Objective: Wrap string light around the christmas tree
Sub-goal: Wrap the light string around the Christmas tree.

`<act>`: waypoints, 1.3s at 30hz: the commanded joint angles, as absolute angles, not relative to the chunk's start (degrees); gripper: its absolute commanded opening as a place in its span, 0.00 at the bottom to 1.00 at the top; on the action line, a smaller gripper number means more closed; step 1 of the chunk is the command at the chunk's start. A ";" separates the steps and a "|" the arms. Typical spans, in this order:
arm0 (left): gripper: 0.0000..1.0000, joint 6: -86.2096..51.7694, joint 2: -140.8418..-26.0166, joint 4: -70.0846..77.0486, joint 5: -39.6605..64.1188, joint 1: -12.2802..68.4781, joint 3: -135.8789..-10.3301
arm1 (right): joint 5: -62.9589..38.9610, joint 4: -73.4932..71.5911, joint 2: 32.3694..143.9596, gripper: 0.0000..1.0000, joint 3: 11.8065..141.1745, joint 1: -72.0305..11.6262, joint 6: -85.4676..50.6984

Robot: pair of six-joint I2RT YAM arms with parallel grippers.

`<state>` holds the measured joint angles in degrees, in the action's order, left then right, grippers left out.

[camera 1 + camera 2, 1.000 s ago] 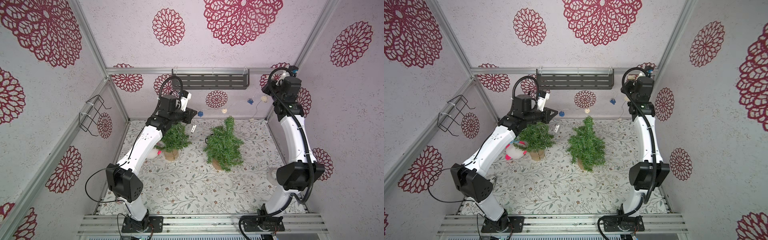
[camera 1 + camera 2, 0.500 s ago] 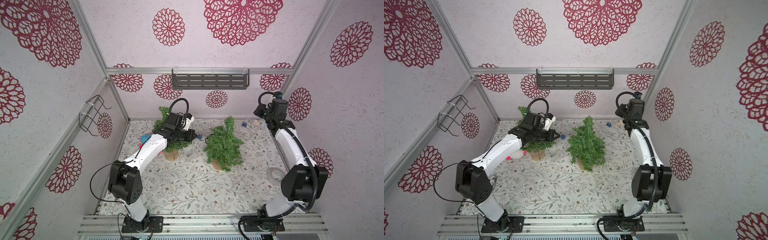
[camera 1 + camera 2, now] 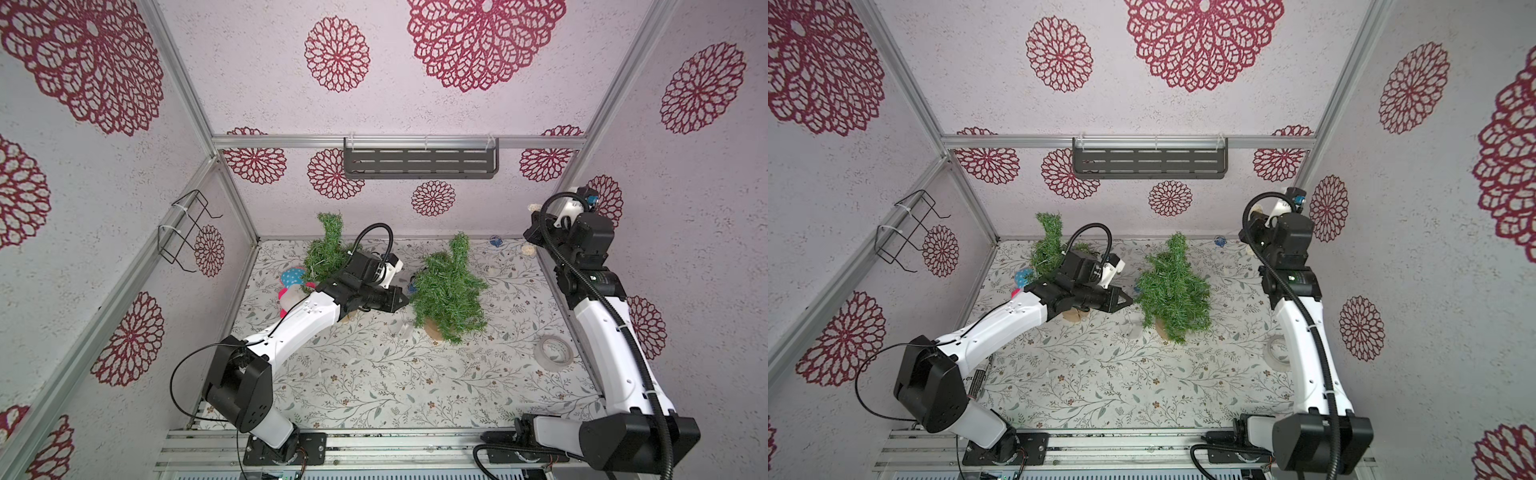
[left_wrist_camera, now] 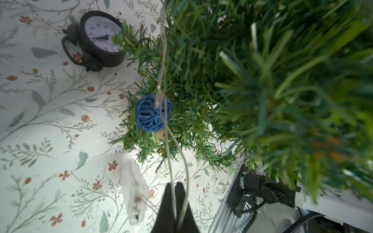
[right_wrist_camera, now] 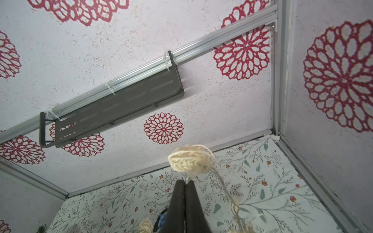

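String light [image 4: 151,115]: wire was pinched between the pressed-together tips of the left gripper [image 4: 175,187] and laid against the christmas tree [image 3: 451,291] on the side facing that arm. Right gripper [image 5: 184,182], held high near the back right corner, was clamped on the wire beside a cream ball [image 5: 189,161]. Open tabletop [image 3: 374,386] was seen in front of the tree.

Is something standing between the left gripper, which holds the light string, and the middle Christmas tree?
Nothing visible does. The left gripper, jaws shut on the light string, is right at the tree, and a blue ball on the string hangs against its branches. The clock sits beside the tree, not in the gap.
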<state>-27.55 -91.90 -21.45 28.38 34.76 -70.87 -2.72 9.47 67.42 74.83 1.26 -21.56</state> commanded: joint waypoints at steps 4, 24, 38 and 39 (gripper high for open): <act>0.01 -34.12 -94.96 -5.08 32.63 35.71 -69.06 | -3.12 13.63 53.96 0.00 61.93 -0.52 -24.51; 0.34 -33.07 -93.10 -3.97 29.22 37.37 -65.56 | -16.94 18.65 29.22 0.00 34.76 -10.48 -39.21; 0.57 -28.89 -75.46 -3.10 17.70 47.14 -51.35 | -19.65 9.99 26.49 0.00 30.33 -15.74 -52.69; 0.59 -28.41 -73.68 -1.18 15.14 49.19 -49.24 | -19.45 9.07 26.22 0.00 30.17 -16.16 -54.00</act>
<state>-30.83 -76.93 -3.70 21.08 45.98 -52.25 -18.72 14.52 27.40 29.91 -14.98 -48.86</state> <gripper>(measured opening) 0.585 0.045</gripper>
